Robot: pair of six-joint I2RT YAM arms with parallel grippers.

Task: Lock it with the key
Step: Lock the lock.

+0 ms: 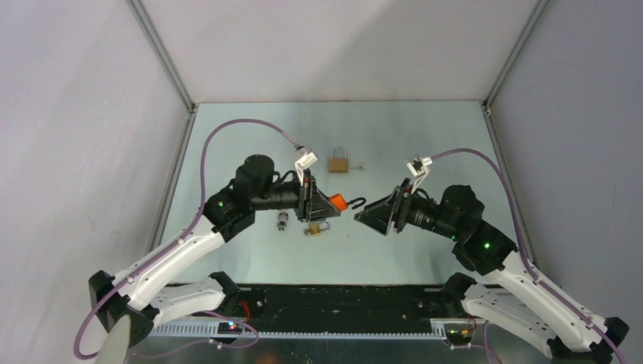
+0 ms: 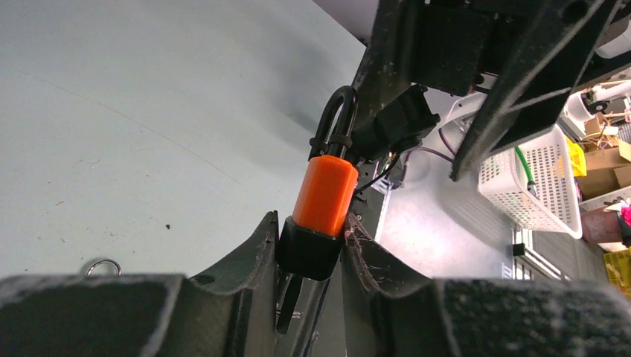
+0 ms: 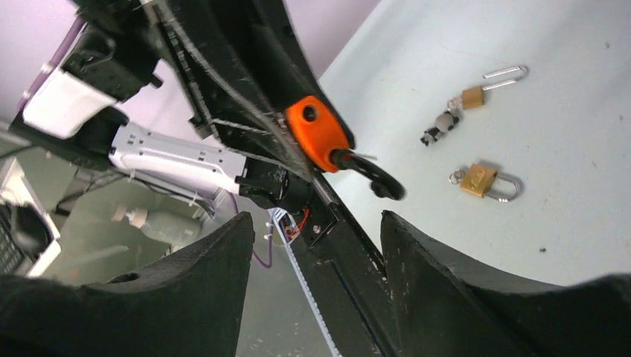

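Top, left wrist and right wrist views, orange padlock (image 1: 338, 202) held in mid-air over the middle of the table (image 1: 425, 136). Principal hazard: the lock is gripped only at its black lower base, so a push on the black shackle (image 3: 370, 175) from 3 o'clock could pivot the body or slide it out of the grasp. The shackle appears to end free in the right wrist view, so it is probably unlatched. Secondary hazard: the two grippers face each other tip to tip, near one another, and a misaligned approach could bring finger against finger rather than against the shackle. No key is plainly held. A dark strip (image 2: 287, 303) hangs beneath the lock base, and whether it is a key cannot be told. A key bunch (image 1: 283, 221) lies on the table at 8 o'clock from the orange padlock, just beside a small brass padlock (image 1: 317, 227) whose silver shackle stands open. A larger brass padlock (image 1: 338, 161) sits at 12 o'clock, well apart. Left gripper (image 1: 324, 203): fingers (image 2: 238, 260) clamped on the padlock's base, shackle pointing toward 3 o'clock. Right gripper (image 1: 365, 215): fingers (image 3: 201, 268) spread wide and touching nothing, with the shackle tip lying ahead of the gap between them.
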